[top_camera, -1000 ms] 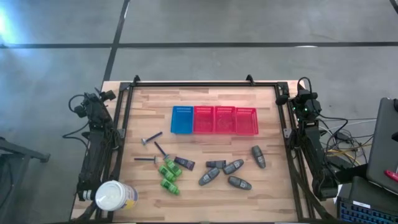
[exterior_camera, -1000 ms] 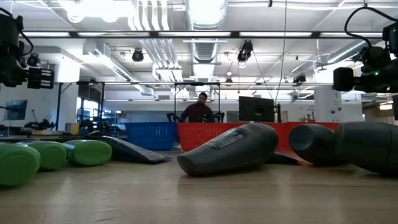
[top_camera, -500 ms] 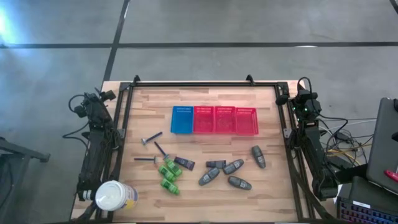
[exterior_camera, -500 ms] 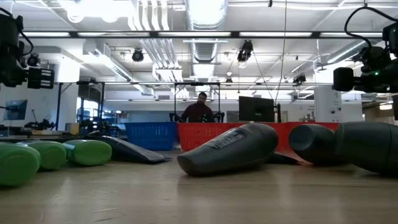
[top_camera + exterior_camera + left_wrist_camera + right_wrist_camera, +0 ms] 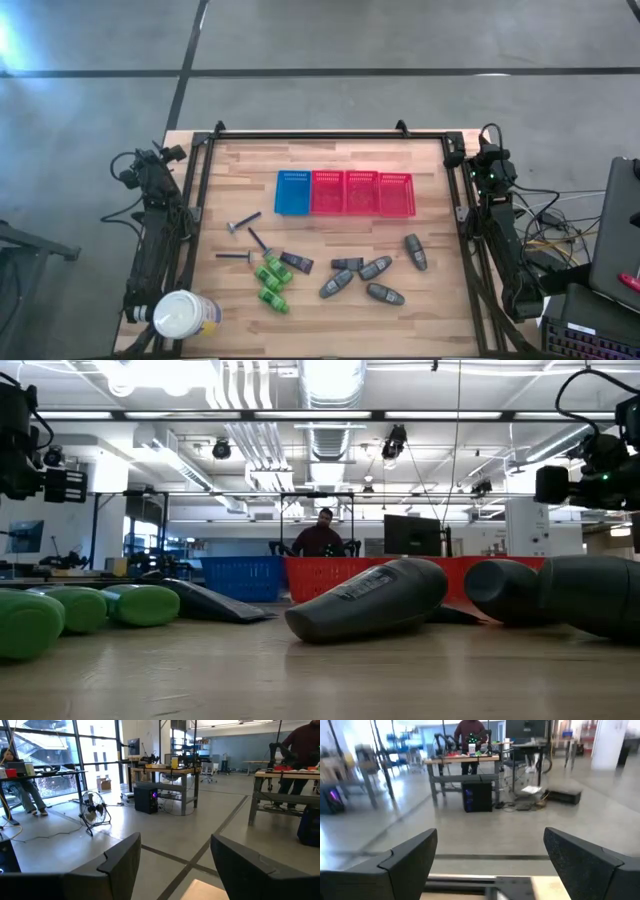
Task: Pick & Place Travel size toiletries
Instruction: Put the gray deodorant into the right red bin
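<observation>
Razors (image 5: 243, 223) barely show; left claw (image 5: 172, 865) and right claw (image 5: 490, 865) gape, cut off below.

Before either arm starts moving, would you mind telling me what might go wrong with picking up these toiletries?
The green bottles lie packed together, touching a dark tube and a razor, so closing on one would likely nudge the others. The grey containers are rounded and may slip or roll. The white jar stands right by the parked left arm and could get knocked as it swings out.
</observation>
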{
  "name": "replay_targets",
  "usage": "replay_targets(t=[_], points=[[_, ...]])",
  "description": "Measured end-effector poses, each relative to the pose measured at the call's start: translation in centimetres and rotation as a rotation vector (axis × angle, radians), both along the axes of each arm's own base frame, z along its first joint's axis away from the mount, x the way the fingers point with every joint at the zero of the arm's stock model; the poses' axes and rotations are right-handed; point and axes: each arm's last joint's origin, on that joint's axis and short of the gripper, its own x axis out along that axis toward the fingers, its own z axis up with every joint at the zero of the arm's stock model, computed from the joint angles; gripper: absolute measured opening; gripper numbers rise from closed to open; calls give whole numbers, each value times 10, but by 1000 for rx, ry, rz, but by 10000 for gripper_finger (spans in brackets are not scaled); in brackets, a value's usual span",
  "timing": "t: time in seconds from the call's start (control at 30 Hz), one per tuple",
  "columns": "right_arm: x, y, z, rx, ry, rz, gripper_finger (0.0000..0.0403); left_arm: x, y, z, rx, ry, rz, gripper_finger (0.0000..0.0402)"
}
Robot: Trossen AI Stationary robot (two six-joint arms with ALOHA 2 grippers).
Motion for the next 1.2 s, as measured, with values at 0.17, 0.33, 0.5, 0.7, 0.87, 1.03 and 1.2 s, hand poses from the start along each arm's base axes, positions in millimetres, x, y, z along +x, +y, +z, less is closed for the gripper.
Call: replay_targets(t=[0.17,0.33,0.5,0.7,0.87,1.03,1.2], points=[[3,0,-1,139,-798,84,364,0,0,0,0,0,0,245],[12,2,0,283,-1039,269,364,0,0,0,0,0,0,245],[27,9,19,291,-1100,582,364,0,0,0,0,0,0,245],[47,22,47,418,-1062,713,364,0,0,0,0,0,0,245],[71,34,57,802,-907,720,364,0,0,0,0,0,0,245],[96,49,67,1062,-652,668,364,0,0,0,0,0,0,245],[126,71,82,1229,-435,767,364,0,0,0,0,0,0,245]])
